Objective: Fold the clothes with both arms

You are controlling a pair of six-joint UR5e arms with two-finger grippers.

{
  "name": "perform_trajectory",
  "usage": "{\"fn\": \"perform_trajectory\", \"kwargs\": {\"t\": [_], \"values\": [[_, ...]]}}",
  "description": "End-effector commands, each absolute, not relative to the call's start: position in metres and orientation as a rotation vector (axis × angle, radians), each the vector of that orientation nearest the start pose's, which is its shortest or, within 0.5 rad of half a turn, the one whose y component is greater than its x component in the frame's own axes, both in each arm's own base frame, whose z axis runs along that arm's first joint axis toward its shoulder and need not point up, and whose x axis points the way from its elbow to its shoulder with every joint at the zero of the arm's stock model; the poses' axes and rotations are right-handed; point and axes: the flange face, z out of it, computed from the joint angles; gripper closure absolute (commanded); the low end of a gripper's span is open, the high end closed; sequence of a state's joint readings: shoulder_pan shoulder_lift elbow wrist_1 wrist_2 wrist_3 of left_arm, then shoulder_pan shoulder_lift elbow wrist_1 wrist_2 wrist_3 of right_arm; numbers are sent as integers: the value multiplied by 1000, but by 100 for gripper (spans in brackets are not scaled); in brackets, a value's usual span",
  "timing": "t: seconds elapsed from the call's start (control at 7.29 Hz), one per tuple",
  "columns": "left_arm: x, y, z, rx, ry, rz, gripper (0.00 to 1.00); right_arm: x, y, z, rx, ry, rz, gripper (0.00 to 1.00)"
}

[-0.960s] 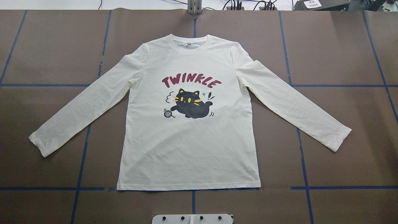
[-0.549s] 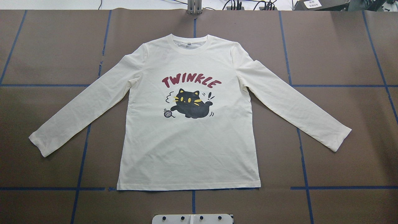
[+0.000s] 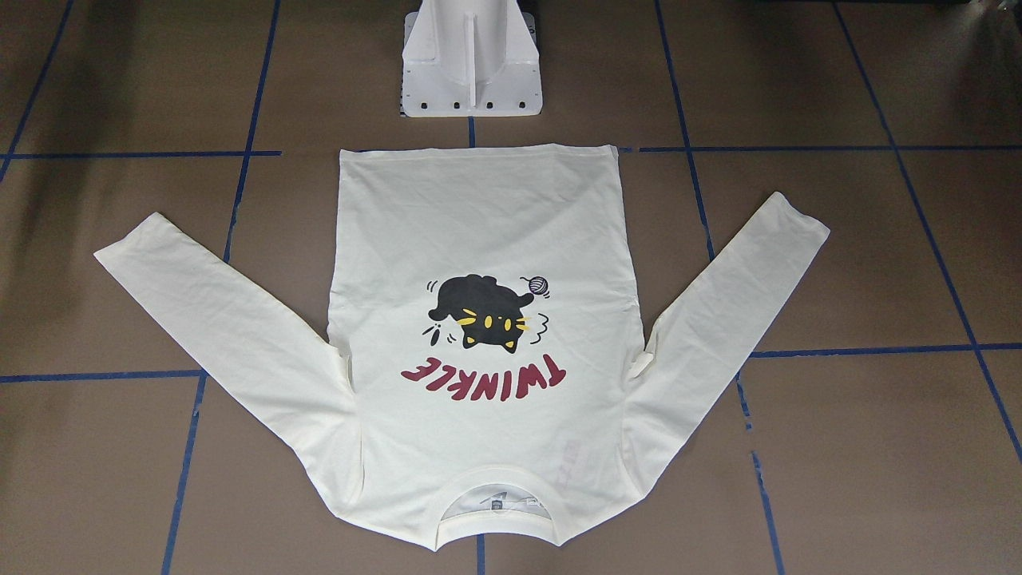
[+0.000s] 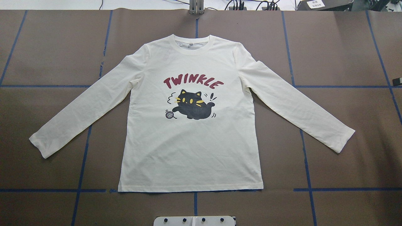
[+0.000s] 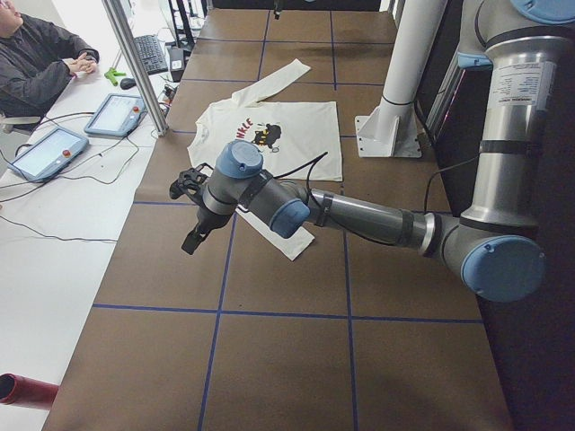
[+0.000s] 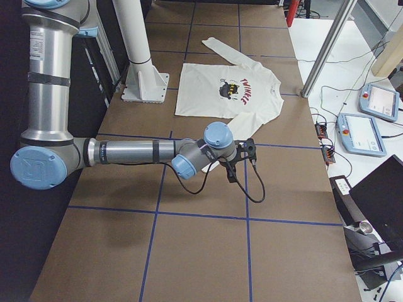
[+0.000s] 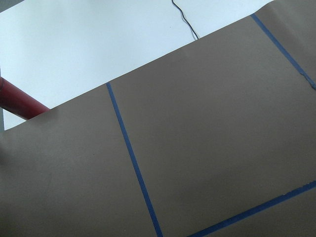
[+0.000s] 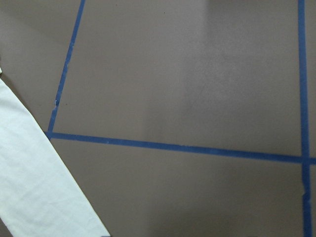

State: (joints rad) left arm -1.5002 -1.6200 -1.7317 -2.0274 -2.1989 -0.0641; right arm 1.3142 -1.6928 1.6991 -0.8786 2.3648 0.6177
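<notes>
The cream long-sleeved T-shirt lies flat and face up on the brown table, with the cat print and "TWINKLE" showing and both sleeves spread out and down. It also shows in the front view. My left gripper hovers beyond the shirt's left sleeve, clear of the cloth; I cannot tell if it is open or shut. My right gripper hovers beyond the right sleeve cuff. Only a black tip shows in the overhead view, so its state is unclear. The right wrist view shows a strip of sleeve.
The white pedestal base stands just behind the shirt's hem. Blue tape lines grid the brown cover. A red tube lies at the table's left end. An operator and tablets are beyond the far edge.
The shirt has not moved. A black tip of my right gripper has come into the overhead view at its right edge.
</notes>
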Motion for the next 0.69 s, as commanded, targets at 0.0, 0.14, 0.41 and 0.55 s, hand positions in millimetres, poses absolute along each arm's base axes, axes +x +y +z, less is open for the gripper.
{"fn": "perform_trajectory", "kwargs": {"t": [0.0,0.14,0.41,0.55], "values": [[-37,-537,505,605,650,217,0,-126,-427,592,214,-926,144,30],[-37,-537,504,607,650,218,0,-138,-402,604,222,-936,126,31],[-37,-537,503,608,650,218,0,-170,-384,612,208,-928,127,35],[-37,-537,503,608,650,218,0,-188,-377,616,201,-913,117,35]]}}
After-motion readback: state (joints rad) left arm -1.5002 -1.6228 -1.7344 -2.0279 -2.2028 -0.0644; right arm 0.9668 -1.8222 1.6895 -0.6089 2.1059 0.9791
